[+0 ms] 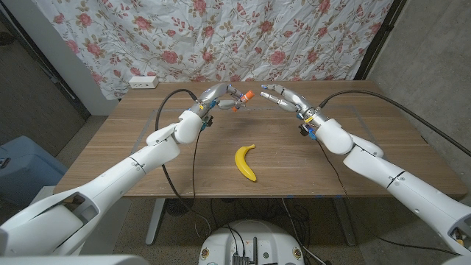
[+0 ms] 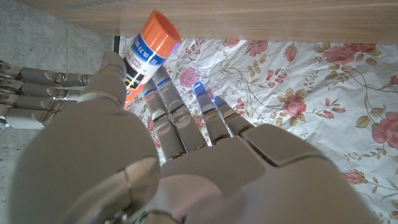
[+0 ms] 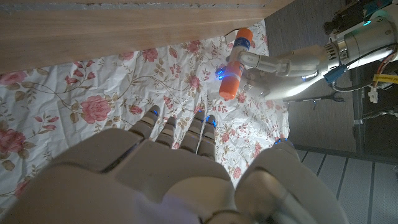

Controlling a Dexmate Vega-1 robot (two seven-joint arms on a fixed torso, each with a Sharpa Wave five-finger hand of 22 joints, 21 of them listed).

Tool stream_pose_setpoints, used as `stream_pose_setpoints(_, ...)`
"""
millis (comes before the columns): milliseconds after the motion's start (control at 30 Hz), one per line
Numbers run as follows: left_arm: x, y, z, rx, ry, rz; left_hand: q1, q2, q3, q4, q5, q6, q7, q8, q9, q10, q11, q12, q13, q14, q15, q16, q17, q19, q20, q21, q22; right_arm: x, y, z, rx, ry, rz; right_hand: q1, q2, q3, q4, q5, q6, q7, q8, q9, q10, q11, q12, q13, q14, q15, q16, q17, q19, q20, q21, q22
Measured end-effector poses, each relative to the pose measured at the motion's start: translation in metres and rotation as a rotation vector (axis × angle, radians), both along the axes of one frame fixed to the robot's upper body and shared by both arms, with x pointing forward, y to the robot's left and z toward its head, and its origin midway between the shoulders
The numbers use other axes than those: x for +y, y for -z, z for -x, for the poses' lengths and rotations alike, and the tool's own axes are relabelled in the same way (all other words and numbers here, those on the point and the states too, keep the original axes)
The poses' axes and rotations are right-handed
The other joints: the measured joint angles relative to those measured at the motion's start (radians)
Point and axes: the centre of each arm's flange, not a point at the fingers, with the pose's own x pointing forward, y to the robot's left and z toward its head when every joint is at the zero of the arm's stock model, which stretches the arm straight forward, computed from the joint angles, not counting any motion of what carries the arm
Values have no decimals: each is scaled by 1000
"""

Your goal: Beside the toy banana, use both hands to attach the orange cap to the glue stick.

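Left hand (image 1: 221, 96) is raised over the far part of the worktop (image 1: 147, 173), clamped on the glue stick (image 1: 241, 101). In the left wrist view the stick (image 2: 144, 55) sits between thumb and fingers with its orange cap (image 2: 159, 32) on the end, pointing away from the palm. The cap looks already seated on the tube; whether it is pushed fully home I cannot tell.

Right hand (image 1: 285, 96) hovers opposite, well clear of the worktop, fingers apart and holding nothing. It is near the capped end but not touching it; a gap shows between the two hands in the head view. From the right wrist view the stick (image 3: 234, 64) is seen ahead of the right fingertips.

Judgement: the stick is held mid-air with the cap end offered to the free hand, so that hand can press or check the cap.

Toy banana (image 1: 246, 163) lies on the worktop nearer the robot, between the arms, untouched.
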Motion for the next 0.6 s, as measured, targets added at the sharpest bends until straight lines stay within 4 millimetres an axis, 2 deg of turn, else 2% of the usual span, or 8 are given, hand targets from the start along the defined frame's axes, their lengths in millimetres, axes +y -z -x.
stream_pose_setpoints(267, 0, 0, 0, -2, -1, 2, 0, 0, 0, 0, 0, 0, 0, 0, 0, 0, 0, -2, 0, 0, 0, 0, 0, 0, 0, 0, 0, 4, 2, 0, -4, -11, 7, 0, 0, 0, 0, -4, 0, 0, 0, 0, 4, 4, 0, 0, 0, 0, 0, 0, 0, 0, 0, 0)
stream_pose_setpoints(600, -1, -1, 0, -2, -2, 3, 0, 0, 0, 0, 0, 0, 0, 0, 0, -2, 2, -2, 1, 0, 0, 0, 0, 0, 0, 0, 0, 10, 4, -1, -7, -23, 20, -9, 9, 0, 0, -7, 9, 2, 0, 0, 11, -4, 0, 0, 0, 0, 0, 0, 0, 0, 0, 0)
